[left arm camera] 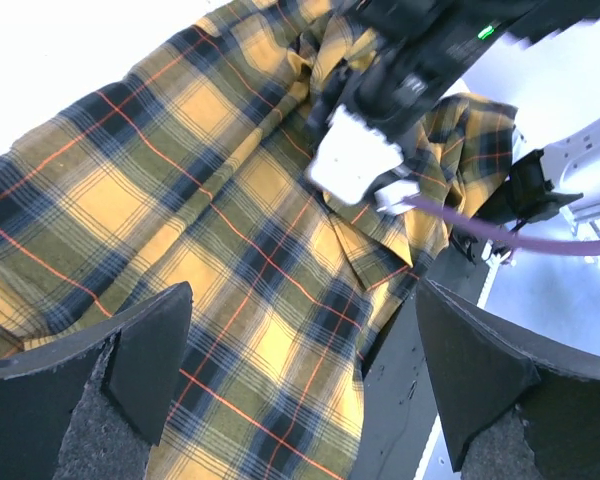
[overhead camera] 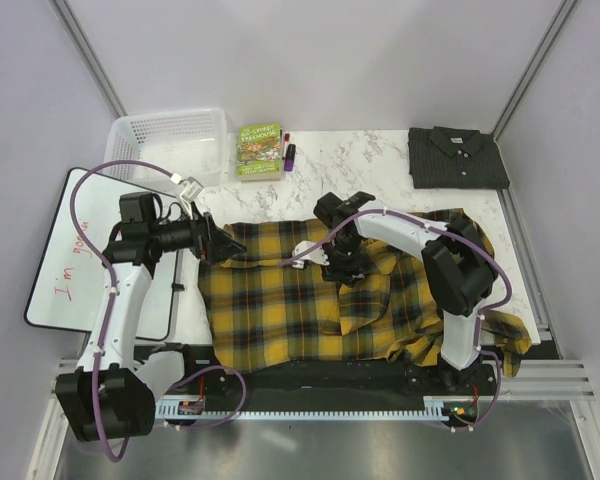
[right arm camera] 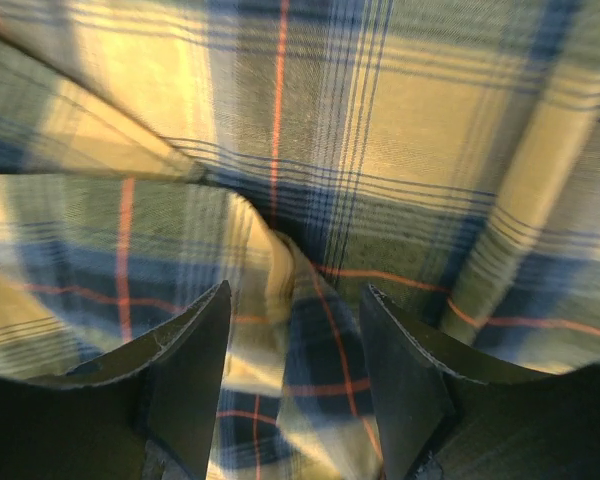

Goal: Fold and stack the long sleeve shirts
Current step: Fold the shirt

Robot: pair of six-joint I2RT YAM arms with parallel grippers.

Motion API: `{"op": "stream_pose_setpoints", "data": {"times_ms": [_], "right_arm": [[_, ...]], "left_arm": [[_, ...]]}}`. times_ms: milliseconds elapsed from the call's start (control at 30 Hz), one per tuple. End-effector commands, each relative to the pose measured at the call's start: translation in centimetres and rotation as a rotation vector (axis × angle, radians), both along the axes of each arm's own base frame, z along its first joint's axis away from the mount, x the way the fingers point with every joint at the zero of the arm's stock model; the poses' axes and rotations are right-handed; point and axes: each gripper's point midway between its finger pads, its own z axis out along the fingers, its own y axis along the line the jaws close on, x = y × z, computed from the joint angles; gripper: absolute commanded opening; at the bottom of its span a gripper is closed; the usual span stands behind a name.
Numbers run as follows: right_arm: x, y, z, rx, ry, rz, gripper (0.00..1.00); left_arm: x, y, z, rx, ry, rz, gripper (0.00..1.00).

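Note:
The yellow-and-black plaid shirt (overhead camera: 280, 305) lies spread and rumpled over the near middle of the table, its right side bunched and hanging over the front edge. The dark grey shirt (overhead camera: 458, 157) lies folded at the back right corner. My left gripper (overhead camera: 223, 245) hovers wide open over the plaid shirt's (left arm camera: 230, 230) back left corner, nothing between its fingers (left arm camera: 150, 350). My right gripper (overhead camera: 342, 265) points down onto the middle of the plaid shirt (right arm camera: 400, 130). In the right wrist view that gripper (right arm camera: 295, 290) stands part open astride a raised ridge of plaid cloth.
A white basket (overhead camera: 170, 140) stands at the back left, with a green book (overhead camera: 260, 150) and markers (overhead camera: 288, 152) beside it. A whiteboard (overhead camera: 70, 250) lies along the left edge. The black mounting rail (overhead camera: 310, 385) runs along the near edge.

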Motion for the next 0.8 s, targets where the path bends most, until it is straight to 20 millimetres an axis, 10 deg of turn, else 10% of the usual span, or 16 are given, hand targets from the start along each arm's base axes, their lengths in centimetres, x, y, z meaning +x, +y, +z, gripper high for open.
{"op": "stream_pose_setpoints", "data": {"times_ms": [0,133,200,267,500,633,733,767], "right_arm": [[1.2,-0.4,-1.7,-0.035,-0.05,0.03,0.6],[1.5,-2.0,-2.4,-0.104,-0.091,0.061,0.45],[1.8,-2.3,-2.0,-0.117,-0.119,0.032,0.12],[2.4,-2.5,-0.1,-0.113,-0.138,-0.039,0.0],[1.7,-7.0,9.7,0.034,-0.236,-0.304,0.0],[-5.7,-12.0,7.1,-0.092,-0.118,-0.277,0.0],[-11.2,-14.9,5.7,-0.166,-0.016,-0.156,0.19],[-12.4,-15.5,5.7,-0.168,0.0,-0.126,0.41]], "left_arm": [[0.6,0.1,2.2,-0.044,-0.045,-0.019,0.99],[1.0,0.3,2.5,-0.042,-0.049,-0.017,0.99],[1.3,0.4,2.7,-0.037,-0.053,-0.011,0.99],[1.6,0.5,2.6,-0.031,-0.05,-0.003,0.99],[2.3,0.9,2.6,-0.001,-0.075,0.014,0.98],[3.2,0.9,2.2,0.004,-0.073,0.017,0.97],[3.8,1.1,1.9,0.005,-0.068,0.021,0.97],[3.9,1.1,1.9,0.007,-0.074,0.022,0.97]]}}
